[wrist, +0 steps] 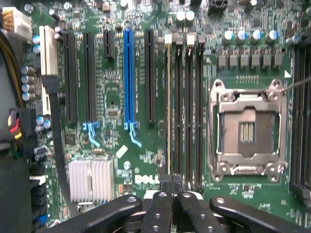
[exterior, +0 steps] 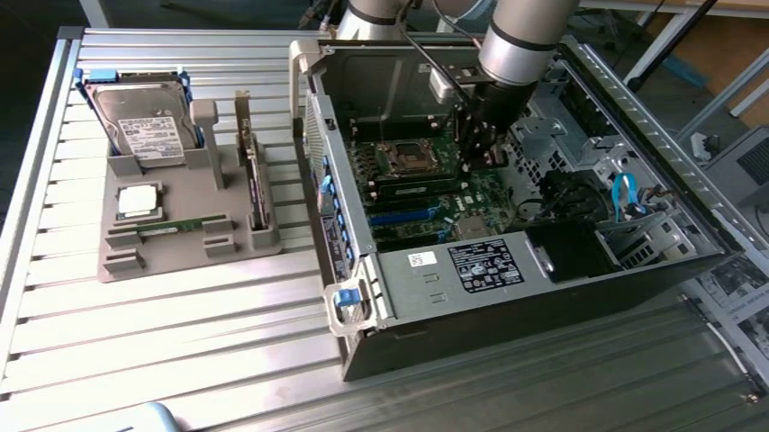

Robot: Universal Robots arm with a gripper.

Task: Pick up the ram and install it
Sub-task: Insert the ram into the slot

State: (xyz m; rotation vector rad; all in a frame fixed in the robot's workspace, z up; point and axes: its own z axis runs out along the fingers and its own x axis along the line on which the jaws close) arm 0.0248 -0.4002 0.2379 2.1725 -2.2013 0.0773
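Observation:
In the wrist view the ram [wrist: 168,107] shows edge-on as a thin green-yellow strip standing in the memory slot closest to the black expansion slots. My gripper [wrist: 171,188] is shut, its black fingertips [wrist: 160,201] pressed together right at the near end of that strip; whether they touch it I cannot tell. From the exterior view my gripper [exterior: 478,148] reaches down into the open computer case [exterior: 348,297], over the motherboard beside the processor socket [exterior: 402,157]. Another green stick [exterior: 180,225] lies flat in the grey holder [exterior: 121,265].
The grey holder also carries a hard drive [exterior: 144,126], a square silver processor chip [exterior: 136,201] and an upright expansion card [exterior: 252,175]. On the motherboard are an empty processor socket [wrist: 249,131], empty memory slots [wrist: 188,107], a blue slot [wrist: 128,77], a heatsink [wrist: 91,179] and a black cable [wrist: 53,136].

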